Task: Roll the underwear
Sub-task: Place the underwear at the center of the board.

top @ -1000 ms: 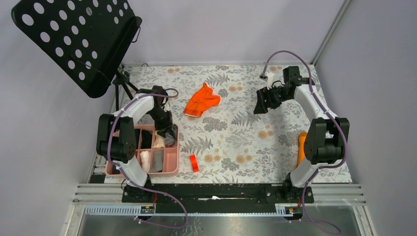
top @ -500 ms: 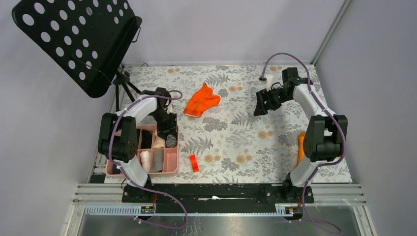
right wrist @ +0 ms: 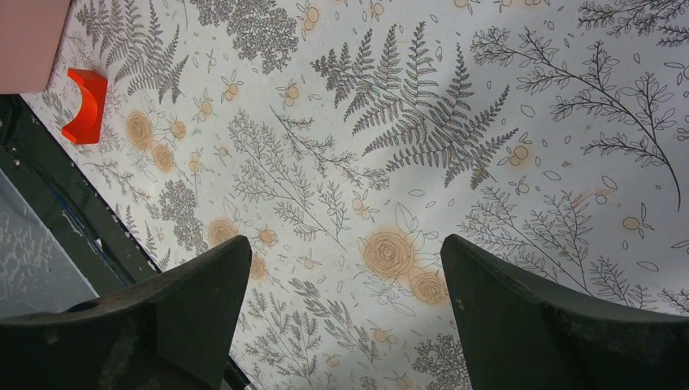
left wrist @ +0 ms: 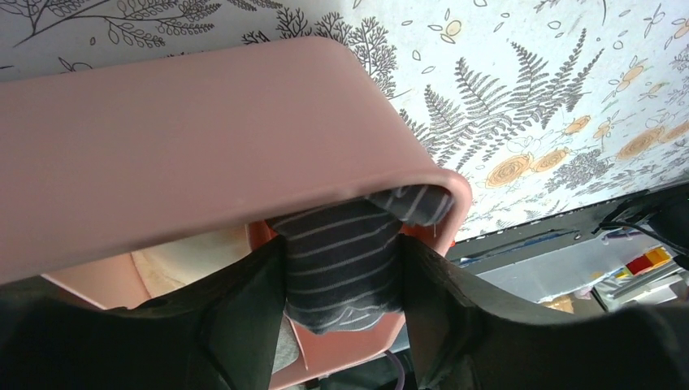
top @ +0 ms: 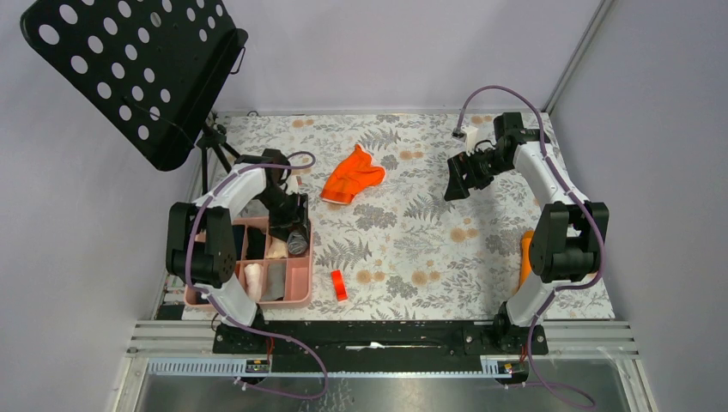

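Seen from above, the pink tray (top: 300,293) sits at the table's (top: 403,232) 8 o'clock, and the left gripper (left wrist: 341,272) hangs over its far right compartment. A rolled grey striped underwear (left wrist: 348,236) lies in that compartment, tucked just under the tray's rounded corner. The gripper's two dark fingers (left wrist: 244,325) stand partly apart, one close against each side of the roll. Whether they press on the cloth or only flank it cannot be told from the wrist view. Pale beige pieces (top: 255,276) fill neighbouring compartments. The orange underwear (top: 352,176) lies loose and crumpled on the floral cloth at about 11 o'clock, well apart from both arms. The right gripper (right wrist: 345,244) hovers at 2 o'clock with its jaws spread wide and nothing between them — only bare fern print shows below. A small red block (top: 339,285) rests at 7 o'clock, just beside the tray's right wall, and an orange cylinder (top: 526,257) lies at 4 o'clock, partly hidden behind the right arm.
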You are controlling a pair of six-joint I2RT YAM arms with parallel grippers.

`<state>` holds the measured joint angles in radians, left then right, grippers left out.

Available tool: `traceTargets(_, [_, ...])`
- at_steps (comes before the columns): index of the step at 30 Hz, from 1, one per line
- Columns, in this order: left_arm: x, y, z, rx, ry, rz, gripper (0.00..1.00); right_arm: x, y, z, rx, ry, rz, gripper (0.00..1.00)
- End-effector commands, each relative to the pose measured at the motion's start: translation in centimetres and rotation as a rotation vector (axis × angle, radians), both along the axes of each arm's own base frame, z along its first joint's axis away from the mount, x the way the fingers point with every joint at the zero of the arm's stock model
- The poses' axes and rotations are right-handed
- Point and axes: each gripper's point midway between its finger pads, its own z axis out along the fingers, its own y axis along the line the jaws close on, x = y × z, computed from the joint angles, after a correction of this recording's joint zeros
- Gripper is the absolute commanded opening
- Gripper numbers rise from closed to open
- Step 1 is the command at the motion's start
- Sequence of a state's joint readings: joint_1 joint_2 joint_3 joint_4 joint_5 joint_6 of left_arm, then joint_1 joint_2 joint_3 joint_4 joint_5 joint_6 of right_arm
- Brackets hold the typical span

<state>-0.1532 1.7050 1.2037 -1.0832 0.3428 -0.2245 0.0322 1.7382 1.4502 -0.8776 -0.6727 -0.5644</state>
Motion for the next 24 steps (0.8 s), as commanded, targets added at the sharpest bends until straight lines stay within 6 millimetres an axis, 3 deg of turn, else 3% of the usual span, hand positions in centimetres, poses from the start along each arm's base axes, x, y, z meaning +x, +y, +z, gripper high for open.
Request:
traceTargets(1, [0.5,-1.3,2.0,-0.089,-0.072,-0.018,0.61,-0.4,0.2,1.5,0.018,-0.023,0.010,0.94])
traceTargets(6, [-0.1,-2.0,1.0,-0.092,-0.073,-0.037,0.61,-0.4,0.6,1.6,0.044,-0.013,0.010,0.95])
traceTargets(12, [-0.7,-2.1,-0.5,-0.028,-0.064,-0.073,0.45,0.0,0.8,2.1,0.055,-0.026,0.013,1.00])
traceTargets(15, [-1.1,-1.3,-1.3,0.027,-0.051,-0.070,0.32,0.0,0.8,2.2,0.056,-0.028,0.013,1.00])
traceTargets(19, [-0.9,-1.4,-2.6,0.066,-0.082,-0.074,0.02,-0.3,0.8,2.1,0.059,-0.025,0.009,1.00])
traceTargets(23, [0.5,-0.9,-4.0,0.126,-0.158,-0.088,0.01,-0.6,0.8,2.2,0.058,-0.023,0.008,1.00])
traceTargets(24, [0.3,-0.9,-4.3,0.126,-0.142,-0.091,0.09,-0.6,0.8,2.3,0.055,-0.025,0.009,1.00])
